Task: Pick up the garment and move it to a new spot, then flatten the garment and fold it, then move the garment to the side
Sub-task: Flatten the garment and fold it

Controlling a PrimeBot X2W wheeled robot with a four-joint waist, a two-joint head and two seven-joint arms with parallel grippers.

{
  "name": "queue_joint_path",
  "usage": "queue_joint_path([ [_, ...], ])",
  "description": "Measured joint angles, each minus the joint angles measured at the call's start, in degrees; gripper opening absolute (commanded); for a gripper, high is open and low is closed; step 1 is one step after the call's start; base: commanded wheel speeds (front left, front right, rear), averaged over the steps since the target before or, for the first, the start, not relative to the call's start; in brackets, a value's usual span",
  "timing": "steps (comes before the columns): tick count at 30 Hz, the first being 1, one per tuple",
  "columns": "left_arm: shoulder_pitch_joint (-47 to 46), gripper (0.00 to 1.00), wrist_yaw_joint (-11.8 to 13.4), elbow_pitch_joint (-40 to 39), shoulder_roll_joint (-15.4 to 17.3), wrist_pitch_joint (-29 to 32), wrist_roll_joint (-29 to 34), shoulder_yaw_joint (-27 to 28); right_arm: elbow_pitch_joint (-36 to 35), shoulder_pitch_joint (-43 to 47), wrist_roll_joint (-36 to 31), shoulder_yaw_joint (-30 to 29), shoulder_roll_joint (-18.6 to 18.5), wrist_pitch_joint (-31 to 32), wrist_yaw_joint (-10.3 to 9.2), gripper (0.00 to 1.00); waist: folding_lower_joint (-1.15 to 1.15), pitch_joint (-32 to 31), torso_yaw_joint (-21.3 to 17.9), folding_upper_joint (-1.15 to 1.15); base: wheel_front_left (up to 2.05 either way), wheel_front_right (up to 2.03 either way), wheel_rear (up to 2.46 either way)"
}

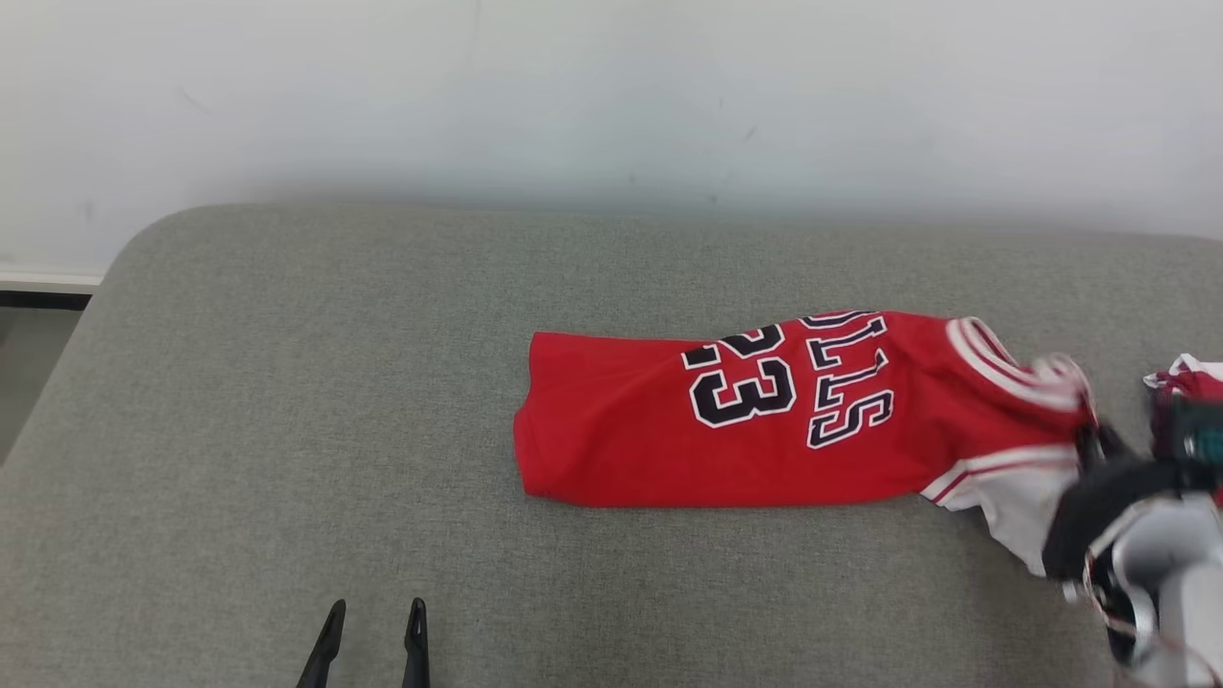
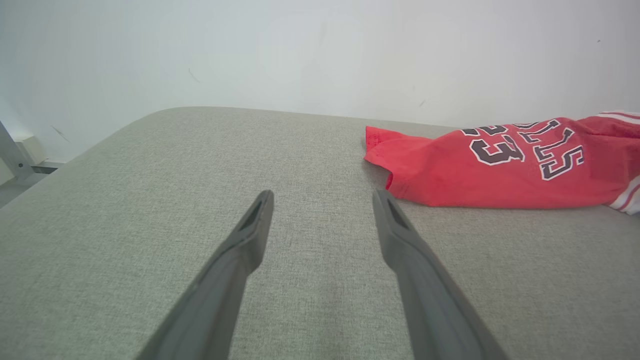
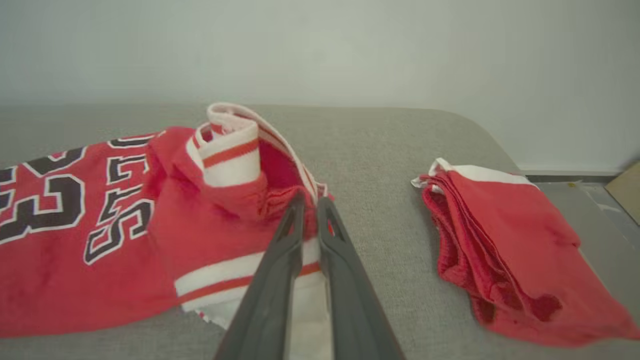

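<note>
right gripper (image 3: 311, 200), jaws nearly closed, grip unclear, meets the bunched shoulder of the jersey (image 1: 764, 420) near the right edge of the bench (image 1: 287, 382), probably for folding; left gripper (image 1: 376, 604) rests wide open.

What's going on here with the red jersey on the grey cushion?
A two-armed robot is working on a red Bulls number 23 jersey stretched out on the grey cushion. Its right gripper has its fingers nearly together at the bunched shoulder end; whether it pinches the fabric is unclear. The left gripper hangs open over bare cushion, apart from the jersey. Another folded red garment lies to the right.
</note>
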Motion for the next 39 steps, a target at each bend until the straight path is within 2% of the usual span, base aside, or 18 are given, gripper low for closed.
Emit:
queue_joint_path([
  [1, 0.0, 1.00, 0.0, 0.0, 0.0, 0.0, 0.0, 0.0, -0.8, 1.7, -0.3, -1.3, 0.6, 1.5, 0.00, 1.00, 0.00, -0.1, 0.1, 0.00, 0.00, 0.00, 0.00],
  [5, 0.1, 1.00, 0.2, 0.0, 0.0, 0.0, 0.2, 0.3, -6.2, 9.1, -1.7, -5.1, 4.6, 7.2, 0.00, 1.00, 0.00, -0.3, 0.3, 0.00, 0.00, 0.00, 0.00],
  [11, 0.2, 1.00, 0.3, -0.1, 0.0, 0.0, 0.3, 0.6, -15.8, 14.3, -2.4, -9.1, 6.9, 14.6, 0.00, 1.00, 0.00, -0.2, -0.4, 0.00, 0.00, 0.00, 0.00],
  [15, 0.2, 1.00, 0.3, -0.1, 0.0, 0.0, 0.3, 0.6, -22.7, 12.7, -0.5, -8.9, 7.5, 15.5, -0.01, 1.00, 0.00, -0.3, -1.0, 0.00, 0.00, 0.00, 0.00],
  [18, 0.1, 1.00, 0.2, -0.1, 0.0, 0.0, 0.3, 0.4, -24.1, 9.0, 0.5, -7.3, 7.8, 16.9, 0.00, 1.00, 0.00, -0.2, -1.5, 0.00, 0.00, 0.00, 0.00],
  [22, -0.2, 1.00, 0.0, -0.1, 0.0, 0.0, 0.3, 0.0, -21.3, 2.7, 0.7, -4.6, 7.7, 19.7, 0.00, 1.00, 0.00, 0.2, -1.5, 0.00, 0.00, 0.00, 0.00],
  [28, -1.2, 1.00, -0.4, 0.3, 0.0, 0.0, 0.3, -0.8, -10.6, -5.3, 1.6, -3.1, 7.0, 23.9, 0.00, 1.00, 0.00, 1.0, 0.3, 0.00, 0.00, 0.00, 0.00],
  [38, -1.7, 1.00, -0.4, 0.3, 0.0, 0.0, 0.3, -0.9, 3.4, -11.6, 0.5, -4.7, 6.0, 21.6, -0.01, 1.00, 0.01, 2.8, 4.6, 0.00, 0.00, 0.00, 0.00],
  [39, -1.7, 1.00, -0.4, 0.3, 0.0, 0.0, 0.3, -0.9, 4.3, -12.0, 0.7, -4.2, 6.0, 21.3, -0.01, 0.95, 0.00, 3.0, 4.8, 0.00, 0.00, 0.00, 0.00],
])
